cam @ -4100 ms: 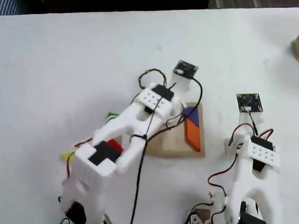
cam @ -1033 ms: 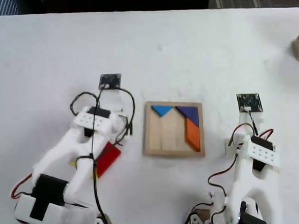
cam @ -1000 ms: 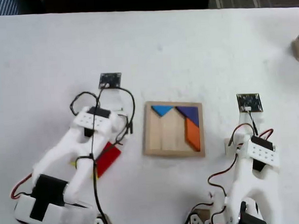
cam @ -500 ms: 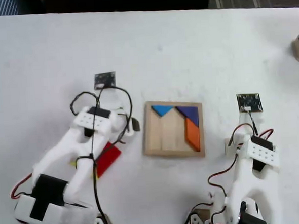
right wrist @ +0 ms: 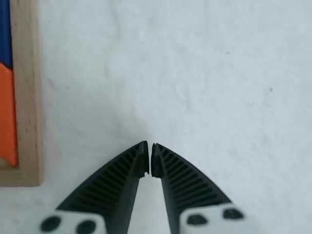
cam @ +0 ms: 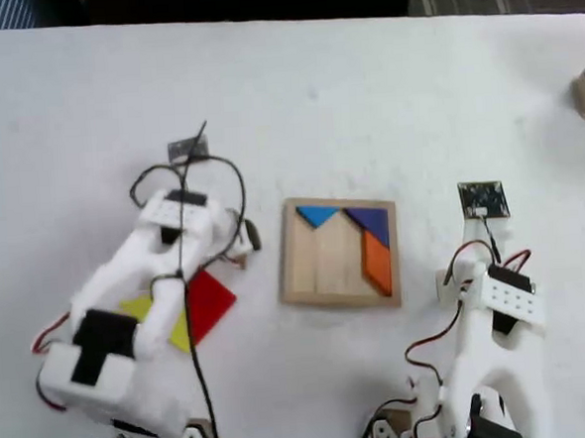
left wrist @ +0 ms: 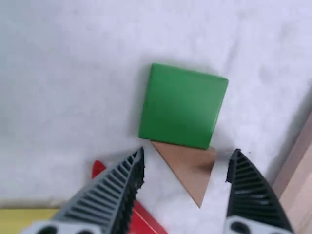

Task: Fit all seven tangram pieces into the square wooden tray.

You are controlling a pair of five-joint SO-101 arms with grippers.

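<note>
While spread, jaws around brown triangle [left wrist: 189,165]

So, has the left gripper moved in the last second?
Yes. In the high view the left gripper has shifted a little away from the wooden tray, leftward and up the table, exposing more of the red piece.
</note>
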